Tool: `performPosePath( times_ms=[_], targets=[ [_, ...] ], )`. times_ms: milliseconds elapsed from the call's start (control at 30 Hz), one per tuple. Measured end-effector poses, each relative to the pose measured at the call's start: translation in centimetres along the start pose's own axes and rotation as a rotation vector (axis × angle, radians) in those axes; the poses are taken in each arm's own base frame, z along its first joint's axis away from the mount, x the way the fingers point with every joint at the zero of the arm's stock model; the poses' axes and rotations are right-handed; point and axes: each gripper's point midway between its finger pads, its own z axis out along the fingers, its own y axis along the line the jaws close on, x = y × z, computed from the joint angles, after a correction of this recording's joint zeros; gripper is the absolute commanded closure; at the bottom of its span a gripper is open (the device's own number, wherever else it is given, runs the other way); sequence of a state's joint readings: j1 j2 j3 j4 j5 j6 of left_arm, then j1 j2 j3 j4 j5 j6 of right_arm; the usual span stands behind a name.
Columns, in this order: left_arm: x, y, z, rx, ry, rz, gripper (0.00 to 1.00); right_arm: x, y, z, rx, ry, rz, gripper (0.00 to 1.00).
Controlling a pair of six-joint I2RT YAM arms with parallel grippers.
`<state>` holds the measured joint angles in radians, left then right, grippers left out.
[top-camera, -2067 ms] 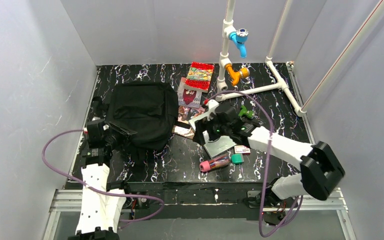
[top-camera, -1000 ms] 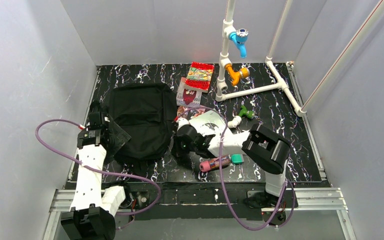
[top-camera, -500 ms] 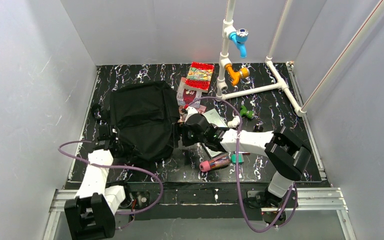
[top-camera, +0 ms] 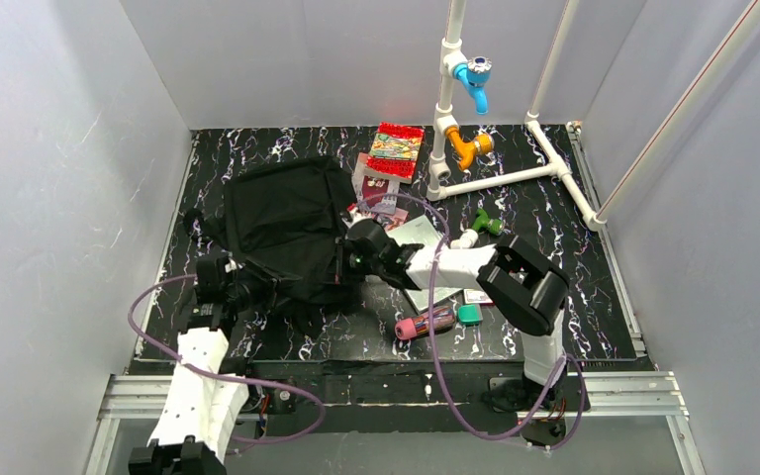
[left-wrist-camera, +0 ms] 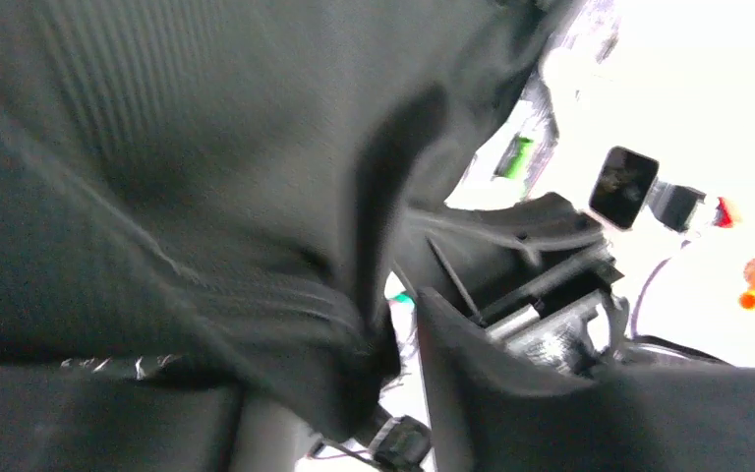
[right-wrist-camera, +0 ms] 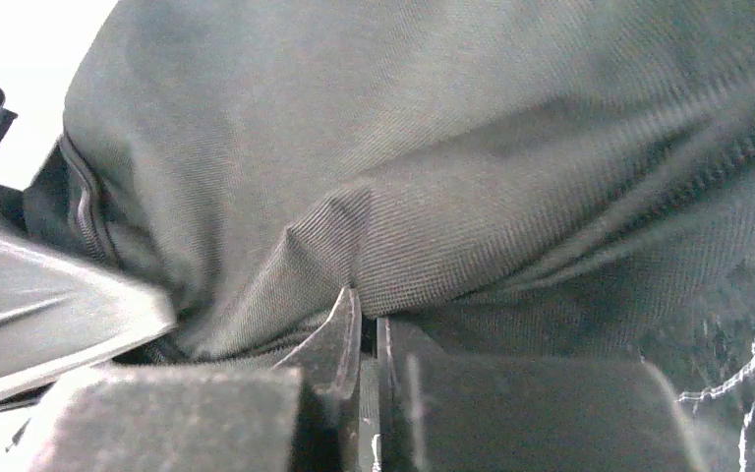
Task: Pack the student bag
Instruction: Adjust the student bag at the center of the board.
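Note:
The student bag (top-camera: 287, 223), a large black fabric backpack, lies left of centre on the dark marbled table and fills both wrist views (right-wrist-camera: 433, 147) (left-wrist-camera: 157, 147). My left gripper (top-camera: 247, 289) is at the bag's near-left edge. In its wrist view a bunched fold of black fabric hangs between the narrowly parted fingers of the left gripper (left-wrist-camera: 403, 329), and the picture is blurred. My right gripper (top-camera: 349, 259) is at the bag's right edge. Close up, the jaws of the right gripper (right-wrist-camera: 364, 313) stand almost together, pinching a fold of the bag's cloth.
A white book (top-camera: 424, 247) lies under the right forearm. A pink pencil case (top-camera: 424, 323), a green block (top-camera: 469, 315) and a small card (top-camera: 479, 296) lie near the front. Further books (top-camera: 396, 142) (top-camera: 376, 188) and white pipes with blue (top-camera: 475, 75) and orange (top-camera: 470, 146) taps stand behind.
The left gripper came forward to the bag's near-left edge and closed on fabric. The right gripper left the white book, reached the bag's right edge and closed. The bag bunched.

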<state>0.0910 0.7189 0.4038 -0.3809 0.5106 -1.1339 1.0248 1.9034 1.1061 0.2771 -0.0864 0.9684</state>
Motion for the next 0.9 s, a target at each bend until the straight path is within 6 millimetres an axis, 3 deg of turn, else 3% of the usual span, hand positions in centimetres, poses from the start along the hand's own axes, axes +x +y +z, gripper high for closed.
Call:
performPosePath(
  times_ms=[67,100,200,267,333,367,433,533,633,700,833,900],
  targets=[
    [0.3,-1.1,-1.3,0.008,-0.008,0.058,0.05,-1.4,0.6,0.4,-0.023,0.016,-0.094,0.99],
    [0.3,-1.9,-2.3,0.013,-0.022,0.099,0.02,-1.9,0.9,0.4,-0.037,0.03,-0.141,0.99],
    [-0.4,-5.3,-5.9,0.036,-0.116,0.24,0.02,-5.0,1.5,-0.4,-0.065,0.085,-0.333,0.99],
    [-1.4,-7.2,-8.1,0.044,-0.204,0.317,0.02,-7.8,0.7,-1.4,-0.051,0.114,-0.445,0.99],
    [-2.5,-7.7,-9.5,0.016,-0.287,0.35,0.02,-11.0,-1.1,-2.4,-0.013,0.139,-0.55,0.99],
    [-3.1,-7.3,-9.6,-0.017,-0.317,0.347,0.02,-12.1,-2.1,-2.7,0.009,0.149,-0.588,0.88],
    [-4.1,-5.3,-9.1,-0.13,-0.332,0.312,0.02,-13.9,-5.2,-3.4,0.066,0.182,-0.664,0.42],
    [-4.9,-3.2,-7.3,-0.26,-0.291,0.277,0.02,-14.8,-8.6,-3.8,0.178,0.2,-0.672,0.17],
    [-5.8,-1.9,-5.3,-0.351,-0.232,0.259,0.02,-15.1,-10.6,-4.1,0.342,0.192,-0.69,0.03],
    [-6.5,-1.3,-4.3,-0.391,-0.208,0.258,0.02,-15.3,-10.3,-4.4,0.427,0.152,-0.707,0.02],
    [-8.3,-0.6,-3.5,-0.433,-0.199,0.252,0.02,-14.6,-7.1,-6.5,0.52,0.042,-0.725,0.02],
    [-10.0,-0.4,-3.1,-0.443,-0.203,0.214,0.02,-13.3,-3.9,-7.7,0.475,-0.032,-0.756,0.02]
  ],
)
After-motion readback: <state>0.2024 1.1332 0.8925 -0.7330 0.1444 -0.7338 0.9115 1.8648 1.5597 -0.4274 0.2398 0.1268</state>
